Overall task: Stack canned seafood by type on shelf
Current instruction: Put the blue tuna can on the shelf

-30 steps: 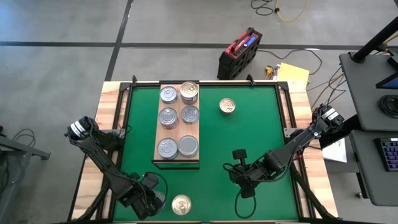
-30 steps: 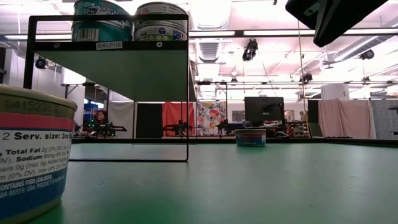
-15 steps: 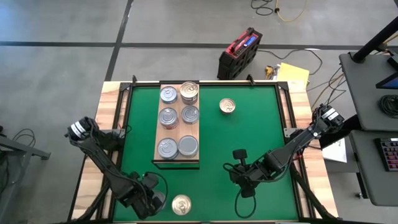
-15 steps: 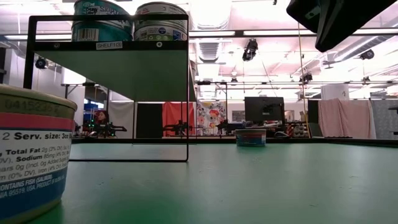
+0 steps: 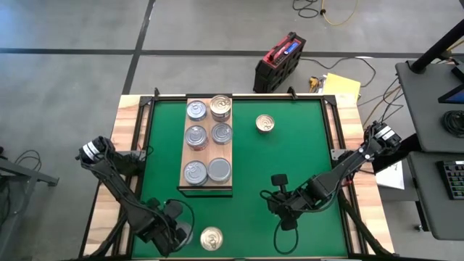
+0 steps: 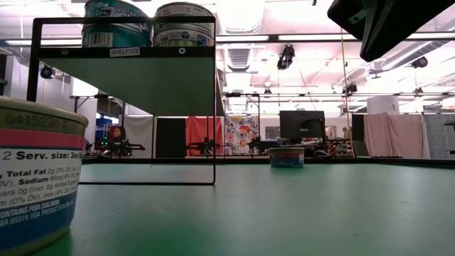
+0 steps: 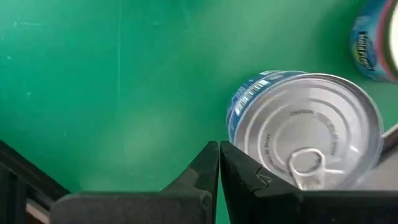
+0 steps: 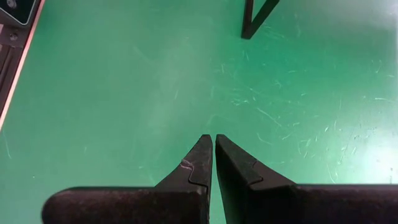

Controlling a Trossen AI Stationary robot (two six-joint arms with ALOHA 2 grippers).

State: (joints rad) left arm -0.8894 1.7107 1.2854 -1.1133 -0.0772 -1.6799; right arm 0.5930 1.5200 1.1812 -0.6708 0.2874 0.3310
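The left pincer (image 7: 219, 163) has just clenched shut on nothing beside a silver-lidded can (image 7: 303, 135) on the green worktop (image 5: 283, 156), suggesting a missed grasp, while six cans stay on the shelf (image 5: 208, 190) and the clenched right pincer (image 8: 213, 155) stays idle.

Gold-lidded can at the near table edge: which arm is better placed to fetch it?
Left. Its hand, shut and empty, sits right beside that can; the right hand is farther off.
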